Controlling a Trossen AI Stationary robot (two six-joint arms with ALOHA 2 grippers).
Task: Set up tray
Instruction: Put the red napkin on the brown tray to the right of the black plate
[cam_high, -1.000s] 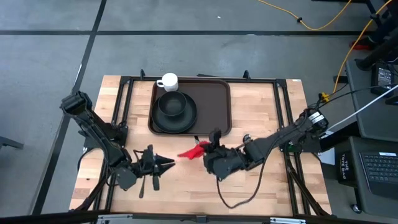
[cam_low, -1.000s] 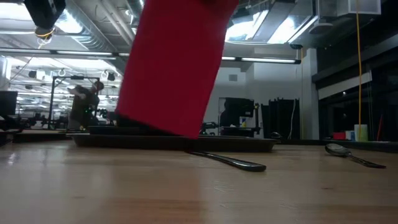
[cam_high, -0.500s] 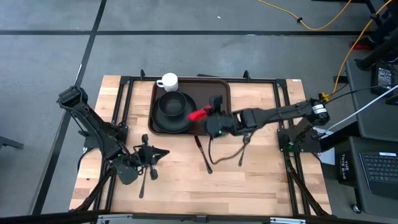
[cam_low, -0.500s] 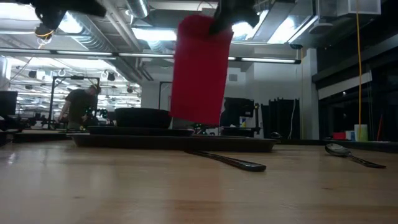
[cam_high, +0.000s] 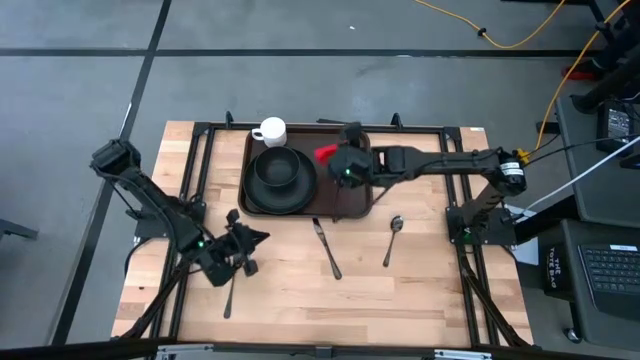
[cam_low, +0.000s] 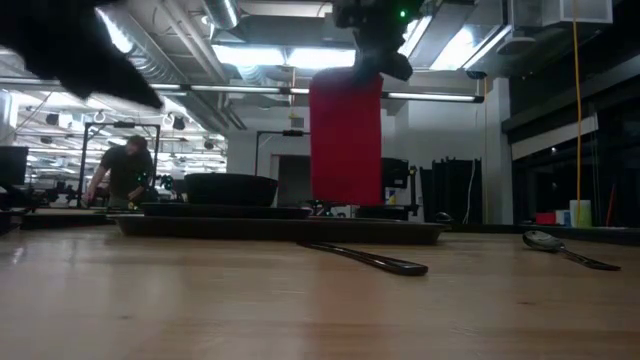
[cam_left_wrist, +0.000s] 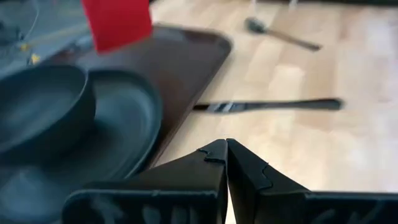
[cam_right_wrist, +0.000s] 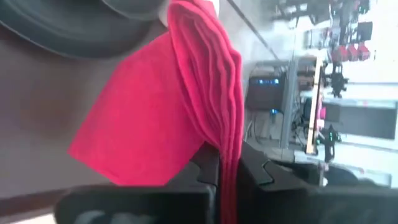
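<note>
The right pincer (cam_high: 341, 158) has swung the red napkin (cam_high: 326, 153) away from the bare surface (cam_high: 420, 270), past the knife (cam_high: 327, 252), and now hangs it over the tray (cam_high: 356, 195), just beside the black plate (cam_high: 268, 200). The left pincer (cam_high: 250, 240) has turned slightly.

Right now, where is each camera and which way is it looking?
High view: overhead, straight down on the table, both arms showing.
Low view: at tabletop height, level across to the tray; the right hand's arm comes in from above.
Left wrist view: past the shut left hand toward the plate.
Right wrist view: past the right hand.
All four share the red napkin.
</note>
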